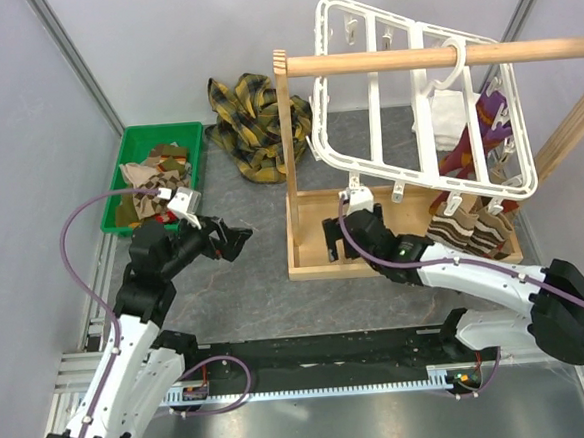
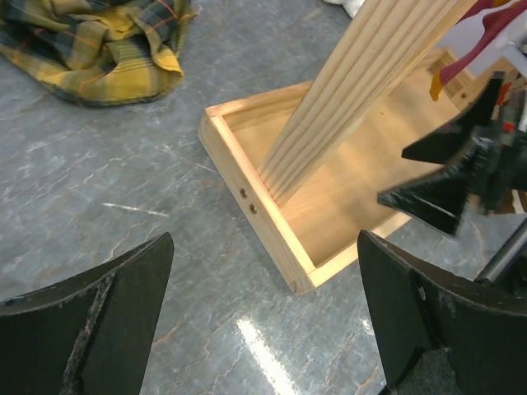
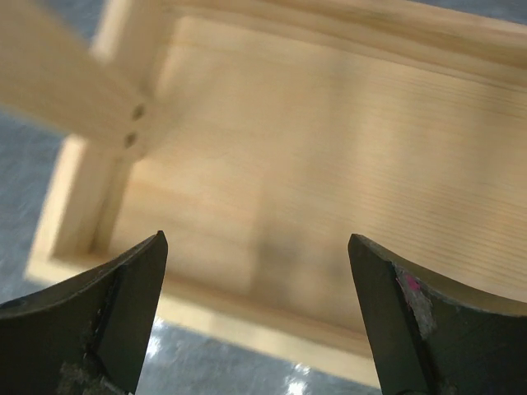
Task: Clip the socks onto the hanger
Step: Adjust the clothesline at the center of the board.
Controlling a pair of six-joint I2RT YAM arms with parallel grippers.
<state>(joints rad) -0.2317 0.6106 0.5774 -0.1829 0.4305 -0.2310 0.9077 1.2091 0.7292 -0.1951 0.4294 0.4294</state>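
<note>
The white grid hanger (image 1: 393,92) hangs tilted from the wooden rod (image 1: 431,57). Brown-beige striped socks (image 1: 473,228) and a red-purple sock (image 1: 474,131) hang from clips at its right side. More socks (image 1: 157,173) lie in the green bin (image 1: 191,136). My left gripper (image 1: 235,238) is open and empty over the table, left of the wooden tray; it also shows in the left wrist view (image 2: 263,317). My right gripper (image 1: 333,238) is open and empty over the tray's left end, as the right wrist view (image 3: 257,304) shows.
The wooden rack's tray (image 1: 311,270) and upright post (image 1: 286,129) stand between the two grippers; the tray (image 2: 263,226) and post (image 2: 354,90) show at the upper right of the left wrist view. The yellow-and-black plaid cloth (image 1: 250,122) lies behind the post. The right wrist view shows the tray floor (image 3: 329,148).
</note>
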